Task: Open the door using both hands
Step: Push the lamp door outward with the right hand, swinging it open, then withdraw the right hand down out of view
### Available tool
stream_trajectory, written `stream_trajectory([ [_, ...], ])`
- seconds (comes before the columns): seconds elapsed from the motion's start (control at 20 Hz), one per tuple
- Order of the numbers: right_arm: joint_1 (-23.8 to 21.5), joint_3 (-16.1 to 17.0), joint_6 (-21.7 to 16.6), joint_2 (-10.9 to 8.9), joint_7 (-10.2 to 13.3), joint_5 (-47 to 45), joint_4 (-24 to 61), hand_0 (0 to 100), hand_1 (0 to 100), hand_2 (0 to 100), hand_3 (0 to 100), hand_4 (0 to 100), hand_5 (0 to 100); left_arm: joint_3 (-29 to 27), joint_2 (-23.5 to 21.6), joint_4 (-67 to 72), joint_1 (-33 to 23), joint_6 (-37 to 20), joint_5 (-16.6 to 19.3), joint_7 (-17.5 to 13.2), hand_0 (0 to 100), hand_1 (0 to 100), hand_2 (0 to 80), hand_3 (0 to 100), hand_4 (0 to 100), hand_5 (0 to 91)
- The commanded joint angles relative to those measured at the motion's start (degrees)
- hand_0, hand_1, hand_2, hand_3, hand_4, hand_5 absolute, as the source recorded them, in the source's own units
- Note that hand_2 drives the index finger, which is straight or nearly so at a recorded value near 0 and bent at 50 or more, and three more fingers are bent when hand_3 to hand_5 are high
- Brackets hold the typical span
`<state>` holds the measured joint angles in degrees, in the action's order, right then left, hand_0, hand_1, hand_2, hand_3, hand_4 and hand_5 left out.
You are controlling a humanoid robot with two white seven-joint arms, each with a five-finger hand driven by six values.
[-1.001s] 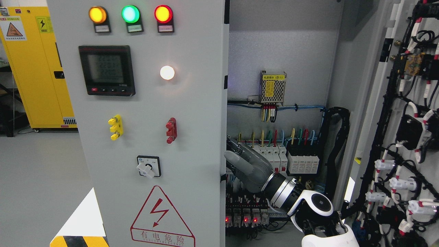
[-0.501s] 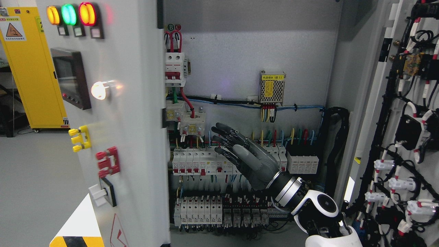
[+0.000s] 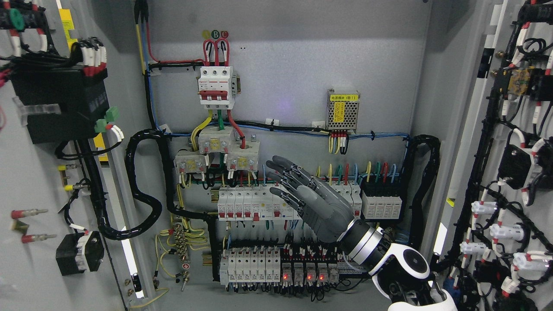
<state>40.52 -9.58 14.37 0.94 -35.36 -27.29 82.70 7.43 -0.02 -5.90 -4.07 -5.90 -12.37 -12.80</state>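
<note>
1. The right hand (image 3: 302, 194) hangs before the breaker rows (image 3: 255, 205), fingers spread flat, holding nothing.
2. The left door (image 3: 47, 172) stands swung wide at the picture's left, its wired inner face showing; the right door (image 3: 510, 151) is likewise open.
3. Draw the hand straight back, clear of the wiring.
4. The left hand is out of view.

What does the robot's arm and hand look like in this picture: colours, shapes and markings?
Only the right arm shows. The right hand is dark grey, with a smooth matte back and grey fingers with black joints. The wrist is a shiny silver ring between black bands. Behind it sits a glossy white rounded joint with a black disc on its side, then black parts and a white shell.
</note>
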Motion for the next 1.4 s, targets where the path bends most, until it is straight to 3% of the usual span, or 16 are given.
stream_trajectory([
  [0.0,-2.37,-8.25,-0.04,-0.94,-0.23,-0.22,3.7,0,50,4,0,0,0,-0.05,-1.65,0.01,-0.06,0.01,-0.03,-0.03,12,56,0.0,0,0,0.0],
  [0.15,-3.87,-13.96,-0.04,-2.61,-0.15,-0.22,5.71,0,50,4,0,0,0,-0.05,-1.65,0.01,0.03,0.01,-0.03,-0.03,12,56,0.0,0,0,0.0],
  [0.35,-4.4,-19.06,-0.04,-2.26,-0.14,-0.22,7.74,0,50,4,0,0,0,-0.05,-1.65,0.01,0.03,0.01,-0.03,-0.03,12,56,0.0,0,0,0.0],
  [1.0,-8.53,-30.84,0.4,-1.9,0.21,-0.22,10.38,0,50,4,0,0,0,-0.14,-1.57,-0.08,0.03,0.01,-0.03,-0.03,12,56,0.0,0,0,0.0],
  [1.2,-8.62,-32.96,0.4,-0.06,0.29,-0.22,10.29,0,50,4,0,0,0,-0.22,-2.0,-0.08,0.38,0.01,-0.03,-0.03,12,56,0.0,0,0,0.0],
  [1.35,-8.53,-34.36,0.75,2.39,0.38,-0.31,10.2,0,50,4,0,0,0,-0.23,-2.01,-0.08,0.47,0.01,-0.03,-0.03,12,56,0.0,0,0,0.0],
])
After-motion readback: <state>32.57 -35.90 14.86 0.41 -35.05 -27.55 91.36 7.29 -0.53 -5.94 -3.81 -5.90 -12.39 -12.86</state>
